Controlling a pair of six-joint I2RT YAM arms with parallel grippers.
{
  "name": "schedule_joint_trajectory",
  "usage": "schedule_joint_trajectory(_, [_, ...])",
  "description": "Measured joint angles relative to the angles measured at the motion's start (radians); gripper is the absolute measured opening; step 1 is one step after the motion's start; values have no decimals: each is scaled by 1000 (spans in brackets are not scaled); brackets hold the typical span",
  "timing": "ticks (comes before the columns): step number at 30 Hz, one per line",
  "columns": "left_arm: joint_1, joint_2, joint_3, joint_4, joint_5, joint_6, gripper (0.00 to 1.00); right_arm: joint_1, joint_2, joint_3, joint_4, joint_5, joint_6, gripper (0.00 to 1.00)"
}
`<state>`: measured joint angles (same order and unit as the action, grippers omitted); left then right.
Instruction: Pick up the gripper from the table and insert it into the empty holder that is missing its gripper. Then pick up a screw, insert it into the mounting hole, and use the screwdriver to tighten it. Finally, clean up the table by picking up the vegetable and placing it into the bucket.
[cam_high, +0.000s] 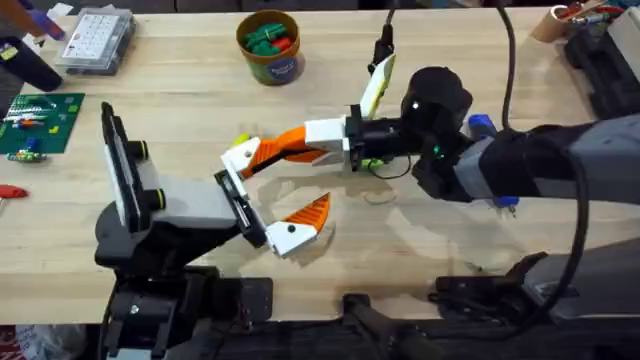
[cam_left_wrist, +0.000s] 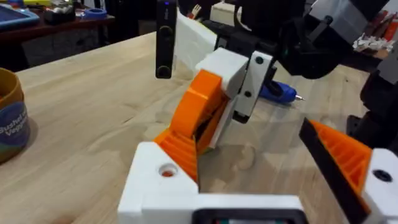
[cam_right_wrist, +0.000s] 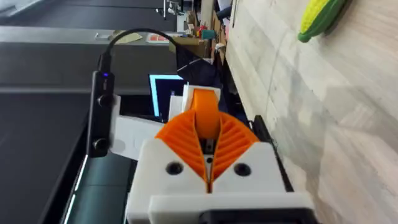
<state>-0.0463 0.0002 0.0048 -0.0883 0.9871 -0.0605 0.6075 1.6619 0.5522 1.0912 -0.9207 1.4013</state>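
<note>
While the bucket (cam_high: 270, 48) by the desk's far edge carries a blue label, its writing is cut off in the left wrist view and reads only partly, something like "Bushel" over "Veg"; green and red vegetables sit inside it. Near the middle of the desk (cam_high: 180, 100) the right gripper (cam_high: 300, 143) has its two orange fingers pressed together on the gripper (cam_left_wrist: 198, 112), the loose orange ribbed finger, whose long axis runs across the desk from the right arm toward the left arm, dipping slightly at the left arm's end. That end meets the holder (cam_left_wrist: 163, 180), the white block on the left gripper (cam_high: 270, 200), beside the mounting hole (cam_left_wrist: 166, 170); how deep it sits I cannot tell, since the block hides the joint. The left gripper stands spread wide, its one orange finger (cam_high: 308, 210) well apart from the holder and nothing between them. The screwdriver (cam_left_wrist: 277, 91) lies behind the right arm, mostly hidden, its thin tip pointing away from it. A yellow corn cob (cam_right_wrist: 321, 17) lies on the desk, partly cut off.
</note>
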Motion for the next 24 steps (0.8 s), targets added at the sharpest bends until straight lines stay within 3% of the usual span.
schedule_joint_trajectory(24, [-2,0,0,-2,19,0,986,5,-26,-28,0,19,-19,6])
